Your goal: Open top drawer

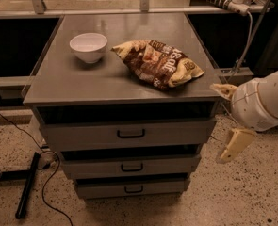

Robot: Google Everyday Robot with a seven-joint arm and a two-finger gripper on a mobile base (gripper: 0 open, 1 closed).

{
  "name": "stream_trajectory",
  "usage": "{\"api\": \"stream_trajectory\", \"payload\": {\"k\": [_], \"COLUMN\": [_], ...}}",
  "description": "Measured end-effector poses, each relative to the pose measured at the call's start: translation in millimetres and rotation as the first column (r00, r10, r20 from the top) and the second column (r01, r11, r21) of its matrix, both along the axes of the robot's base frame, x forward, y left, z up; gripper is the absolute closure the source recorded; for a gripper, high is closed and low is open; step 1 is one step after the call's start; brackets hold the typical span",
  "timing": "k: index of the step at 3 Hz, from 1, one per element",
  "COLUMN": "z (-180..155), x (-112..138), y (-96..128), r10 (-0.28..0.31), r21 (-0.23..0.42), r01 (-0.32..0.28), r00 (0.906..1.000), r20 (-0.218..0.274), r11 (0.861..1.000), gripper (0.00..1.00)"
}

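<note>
The top drawer (82,135) is the widest of three grey drawers in a grey metal cabinet, with a small black loop handle (131,134) mid-front. Its front sits just under the cabinet top, with a dark gap above it. My gripper (227,119) is at the right of the cabinet, level with the top drawer and beside its right end. It is open: one cream finger (223,89) points left near the cabinet's top corner, and the other finger (233,145) hangs lower. It holds nothing and is well right of the handle.
On the cabinet top (82,86) stand a white bowl (88,46) and a brown chip bag (158,62). Two narrower drawers (129,166) (131,188) sit below. Black cables and a black bar (28,185) lie on the speckled floor at the left.
</note>
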State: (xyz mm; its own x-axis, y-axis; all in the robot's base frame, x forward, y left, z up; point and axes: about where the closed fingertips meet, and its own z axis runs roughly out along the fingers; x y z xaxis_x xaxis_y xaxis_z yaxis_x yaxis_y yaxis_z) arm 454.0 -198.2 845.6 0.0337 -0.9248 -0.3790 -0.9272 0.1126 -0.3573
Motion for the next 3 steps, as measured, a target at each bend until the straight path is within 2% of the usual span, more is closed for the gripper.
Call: {"api": "stream_trajectory", "payload": {"k": [1,2,3], "z": [0.0,-20.7,-56.5], "x": [0.0,6.0,18.8], "y": [0.0,-0.4,-1.6], "r10": [0.0,-0.014,-0.035], "r21": [0.0,-0.009,-0.013], "r01": [0.0,0.014,0.034], "r00": [1.0,0.9996,0.9974], "r20": [0.0,-0.025,-0.063], "r11": [1.0,1.0,0.999], "gripper": [0.0,0.0,0.0]}}
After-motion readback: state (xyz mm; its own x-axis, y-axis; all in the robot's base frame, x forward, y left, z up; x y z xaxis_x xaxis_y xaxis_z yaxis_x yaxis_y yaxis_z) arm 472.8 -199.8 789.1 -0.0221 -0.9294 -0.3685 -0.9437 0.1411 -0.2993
